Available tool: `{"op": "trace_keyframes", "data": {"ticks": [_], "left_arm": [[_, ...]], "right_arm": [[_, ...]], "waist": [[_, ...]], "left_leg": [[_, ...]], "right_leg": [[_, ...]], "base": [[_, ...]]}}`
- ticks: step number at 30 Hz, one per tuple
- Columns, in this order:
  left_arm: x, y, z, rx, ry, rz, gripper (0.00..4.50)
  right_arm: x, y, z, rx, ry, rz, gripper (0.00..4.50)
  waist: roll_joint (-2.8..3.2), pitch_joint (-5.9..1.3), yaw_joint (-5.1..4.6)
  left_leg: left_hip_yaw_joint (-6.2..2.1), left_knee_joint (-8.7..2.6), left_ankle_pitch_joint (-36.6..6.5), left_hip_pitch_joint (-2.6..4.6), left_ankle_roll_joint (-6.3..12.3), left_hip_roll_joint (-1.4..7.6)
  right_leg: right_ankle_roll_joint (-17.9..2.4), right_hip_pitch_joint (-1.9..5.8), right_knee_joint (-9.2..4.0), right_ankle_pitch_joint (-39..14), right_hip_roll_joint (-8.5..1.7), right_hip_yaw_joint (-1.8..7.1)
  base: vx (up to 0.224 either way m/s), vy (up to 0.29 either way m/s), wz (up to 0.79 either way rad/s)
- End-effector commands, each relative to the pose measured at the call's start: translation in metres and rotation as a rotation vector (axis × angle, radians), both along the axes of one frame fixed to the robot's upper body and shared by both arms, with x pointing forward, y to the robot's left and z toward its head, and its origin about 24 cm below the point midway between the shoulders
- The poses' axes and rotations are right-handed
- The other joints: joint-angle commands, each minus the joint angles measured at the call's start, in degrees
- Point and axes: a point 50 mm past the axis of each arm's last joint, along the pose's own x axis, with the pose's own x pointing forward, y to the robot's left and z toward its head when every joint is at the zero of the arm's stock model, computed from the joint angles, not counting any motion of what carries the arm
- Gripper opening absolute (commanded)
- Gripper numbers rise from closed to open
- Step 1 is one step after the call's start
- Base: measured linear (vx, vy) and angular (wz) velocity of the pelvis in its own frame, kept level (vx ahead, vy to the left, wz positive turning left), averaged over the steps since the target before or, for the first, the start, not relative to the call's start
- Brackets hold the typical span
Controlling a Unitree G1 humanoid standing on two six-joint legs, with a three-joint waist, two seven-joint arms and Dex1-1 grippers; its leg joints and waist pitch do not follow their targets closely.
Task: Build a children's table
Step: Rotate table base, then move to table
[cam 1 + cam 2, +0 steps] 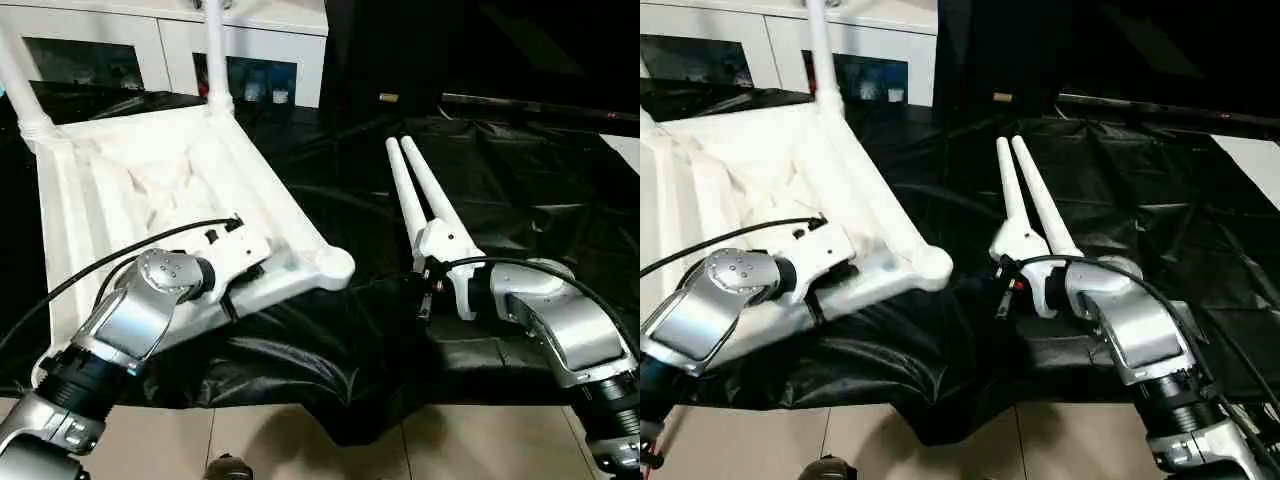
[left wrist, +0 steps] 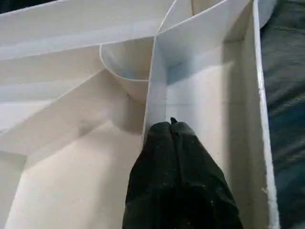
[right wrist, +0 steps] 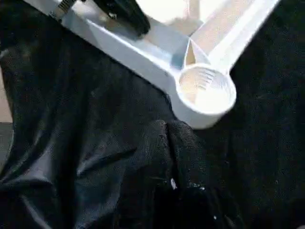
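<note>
While the tabletop [image 1: 150,190] lies upside down on the left of the black-draped surface [image 1: 520,190], ribs up, two legs [image 1: 215,50] already stand in its far corner sockets. The near-right socket [image 3: 206,90] is empty, a round open cup at the corner nearest the middle of the surface. In the right wrist view it sits on the black cloth with nothing inside it.

The left gripper [image 2: 170,125] reaches into the tabletop's underside near its front edge. Its jaws are together, their black tips pressed side by side against a thin upright rib [image 2: 155,86], beside a curved socket wall. Nothing is held between them.

Two loose legs [image 1: 1025,195] lie side by side on the cloth right of the tabletop, apart from it, narrow ends pointing away from the robot and thick ends near. The right gripper [image 1: 428,290] is at those thick ends, its white wrist housing touching or just over them. Its jaws are together; its own view is dark at the fingers.

Behind the surface stands a white cabinet [image 1: 250,45] with glass doors. Tiled floor [image 1: 300,440] shows at the near edge, below the hanging cloth.
</note>
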Motion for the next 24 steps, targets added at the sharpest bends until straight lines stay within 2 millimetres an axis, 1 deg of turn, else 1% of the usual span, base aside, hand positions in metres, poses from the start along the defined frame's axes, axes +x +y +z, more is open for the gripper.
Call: {"op": "trace_keyframes", "data": {"ticks": [1, 2, 4, 5, 6, 8, 9, 10, 11, 12, 13, 14, 15, 16, 17, 18, 19, 20, 21, 22, 23, 24], "left_arm": [[0.008, 0.002, 0.013, 0.007, -0.087, 0.048, 0.00], [0.009, 0.002, 0.014, 0.016, -0.105, 0.055, 0.00], [0.010, 0.001, 0.017, 0.009, -0.140, 0.090, 0.00], [0.010, 0.000, 0.018, 0.000, -0.152, 0.095, 0.00], [0.007, -0.003, 0.021, -0.042, -0.190, 0.105, 0.00], [0.007, -0.004, 0.022, -0.059, -0.203, 0.111, 0.00], [-0.003, -0.013, 0.032, -0.251, -0.247, 0.156, 0.00], [-0.009, -0.015, 0.038, -0.347, -0.279, 0.185, 0.00], [-0.017, -0.018, 0.043, -0.446, -0.313, 0.206, 0.00], [-0.023, -0.019, 0.046, -0.522, -0.349, 0.233, 0.00], [-0.028, -0.019, 0.047, -0.571, -0.375, 0.254, 0.00], [-0.028, -0.019, 0.047, -0.571, -0.375, 0.254, 0.00], [-0.042, -0.014, 0.041, -0.657, -0.406, 0.355, 0.00], [-0.044, -0.013, 0.040, -0.665, -0.403, 0.373, 0.00], [-0.048, -0.012, 0.036, -0.681, -0.395, 0.412, 0.00], [-0.053, -0.009, 0.031, -0.696, -0.386, 0.469, 0.00], [-0.062, -0.002, 0.022, -0.696, -0.422, 0.551, 0.00], [-0.062, -0.002, 0.022, -0.696, -0.422, 0.551, 0.00], [-0.069, 0.005, 0.015, -0.688, -0.467, 0.635, 0.00], [-0.070, 0.009, 0.013, -0.696, -0.468, 0.682, 0.00], [-0.070, 0.011, 0.011, -0.702, -0.467, 0.719, 0.00], [-0.070, 0.013, 0.012, -0.670, -0.494, 0.735, 0.00]], "right_arm": [[0.001, -0.005, 0.006, -0.001, -0.031, -0.046, 0.03], [0.003, -0.007, 0.005, -0.009, -0.039, -0.079, 0.03], [0.009, -0.012, 0.004, -0.029, -0.063, -0.173, 0.03], [0.011, -0.014, 0.003, -0.035, -0.074, -0.213, 0.03], [0.013, -0.016, 0.003, -0.019, -0.099, -0.289, 0.03], [0.014, -0.016, 0.003, -0.013, -0.104, -0.309, 0.03], [0.013, -0.013, 0.003, 0.053, -0.077, -0.419, 0.03], [0.012, -0.011, 0.006, 0.126, -0.092, -0.483, 0.03], [0.011, -0.011, 0.008, 0.219, -0.092, -0.573, 0.03], [0.009, -0.011, 0.010, 0.296, -0.096, -0.656, 0.03], [0.007, -0.012, 0.010, 0.342, -0.101, -0.707, 0.03], [0.007, -0.012, 0.010, 0.342, -0.101, -0.707, 0.03], [-0.003, -0.010, 0.005, 0.392, -0.137, -0.777, 0.03], [-0.004, -0.010, 0.004, 0.391, -0.141, -0.790, 0.03], [-0.006, -0.010, 0.001, 0.389, -0.147, -0.817, 0.03], [-0.009, -0.009, -0.003, 0.387, -0.142, -0.842, 0.03], [-0.014, -0.004, -0.008, 0.374, -0.167, -0.841, 0.03], [-0.014, -0.004, -0.008, 0.374, -0.167, -0.841, 0.03], [-0.017, -0.001, -0.010, 0.395, -0.194, -0.838, 0.03], [-0.018, 0.002, -0.011, 0.397, -0.174, -0.808, 0.03], [-0.019, 0.004, -0.013, 0.397, -0.156, -0.784, 0.03], [-0.019, 0.005, -0.016, 0.393, -0.144, -0.780, 0.03]], "waist": [[1.22, -4.32, 0.06], [1.11, -4.27, 0.03], [1.16, -4.33, -0.02], [1.28, -4.35, 0.01], [1.59, -4.38, -0.02], [1.34, -4.39, -0.11], [1.63, -4.36, -0.15], [1.68, -4.33, -0.28], [1.92, -4.42, -0.18], [1.61, -4.51, -0.15], [2.15, -4.64, -0.24], [2.15, -4.64, -0.24], [3.13, -4.56, -0.11], [2.75, -4.41, -0.41], [2.53, -4.21, -0.57], [2.87, -4.23, -0.53], [3.38, -4.25, -0.54], [3.13, -4.13, -0.67], [3.45, -4.02, -0.75], [3.90, -3.98, -0.88], [3.61, -4.00, -1.15], [4.24, -3.94, -1.43]], "left_leg": [[-0.03, -3.44, -18.4, 1.19, -2.11, 0.19], [-0.02, -3.46, -18.2, 1.17, -2.11, 0.21], [0.01, -3.41, -17.7, 1.21, -2.24, 0.19], [0.02, -3.39, -17.2, 1.18, -2.45, 0.16], [0.02, -3.37, -17.3, 1.18, -2.71, 0.09], [0.04, -3.36, -17.4, 1.16, -2.79, 0.12], [-0.01, -3.38, -17.6, 1.14, -2.74, 0.20], [0.03, -3.43, -17.5, 1.12, -2.77, 0.22], [-0.07, -3.41, -17.6, 0.86, -2.63, 0.46], [-0.03, -3.46, -18.5, 1.08, -2.47, 0.29], [0.00, -3.49, -18.1, 0.97, -2.37, 0.41], [0.00, -3.49, -18.1, 0.97, -2.37, 0.41], [-0.12, -3.52, -18.6, 1.13, -2.55, 0.13], [-0.03, -3.66, -19.0, 0.89, -2.51, 0.50], [0.07, -3.74, -19.6, 0.74, -2.35, 0.22], [0.15, -3.61, -20.7, 1.09, -2.07, -0.14], [0.05, -3.67, -21.4, 1.09, -2.06, -0.11], [0.06, -3.75, -22.1, 0.80, -1.91, -0.03], [-0.06, -3.77, -24.1, 0.97, -1.74, -0.21], [-0.15, -3.77, -24.9, 1.01, -1.81, -0.25], [-0.36, -3.85, -25.4, 1.12, -2.03, -0.24], [-0.89, -3.98, -27.1, 1.70, -2.88, 0.10]], "right_leg": [[-8.2, 2.26, -5.02, -15.8, -3.01, 2.18], [-8.3, 2.25, -5.00, -15.6, -2.98, 2.17], [-8.5, 2.21, -4.88, -14.9, -2.94, 2.16], [-8.5, 2.23, -4.82, -14.5, -2.94, 2.18], [-8.7, 2.20, -4.81, -14.4, -2.97, 2.19], [-8.7, 2.29, -4.85, -14.2, -2.94, 2.14], [-9.2, 2.33, -4.69, -13.4, -3.00, 2.17], [-9.6, 2.36, -4.70, -13.0, -2.97, 2.19], [-10.4, 2.30, -4.62, -12.1, -3.45, 2.24], [-9.8, 2.16, -4.85, -13.0, -2.88, 1.97], [-10.0, 2.07, -4.72, -10.6, -2.91, 2.27], [-10.0, 2.07, -4.72, -10.6, -2.91, 2.27], [-8.7, 2.01, -4.69, -10.9, -2.48, 2.15], [-8.4, 2.02, -5.01, -10.3, -2.68, 2.27], [-7.2, 2.18, -5.36, -12.3, -2.43, 2.06], [-6.0, 1.84, -5.60, -15.6, -2.22, 2.14], [-5.5, 1.78, -5.79, -16.7, -2.28, 2.20], [-4.8, 1.80, -6.22, -18.1, -2.45, 2.17], [-2.5, 1.51, -7.02, -23.1, -2.44, 2.09], [-2.0, 1.40, -7.08, -24.2, -2.38, 2.06], [-1.0, 1.51, -7.20, -25.4, -1.86, 1.63], [-0.7, 1.14, -7.50, -24.2, -0.83, 1.05]], "base": [[0.000, 0.000, 0.00], [0.000, 0.000, 0.00], [0.000, 0.000, 0.00], [0.000, 0.000, 0.00], [0.000, 0.000, 0.00], [0.000, 0.000, 0.00], [0.000, 0.000, 0.00], [0.000, 0.000, 0.00], [0.000, 0.000, 0.00], [0.000, 0.000, 0.00], [0.000, 0.000, 0.00], [0.000, 0.000, 0.00], [0.000, 0.000, 0.00], [0.000, 0.000, 0.00], [0.000, 0.000, 0.00], [0.000, 0.000, 0.00], [0.000, 0.000, 0.00], [0.000, 0.000, 0.00], [0.000, 0.000, 0.00], [0.000, 0.000, 0.00], [0.000, 0.000, 0.00], [0.000, 0.000, 0.00]]}}
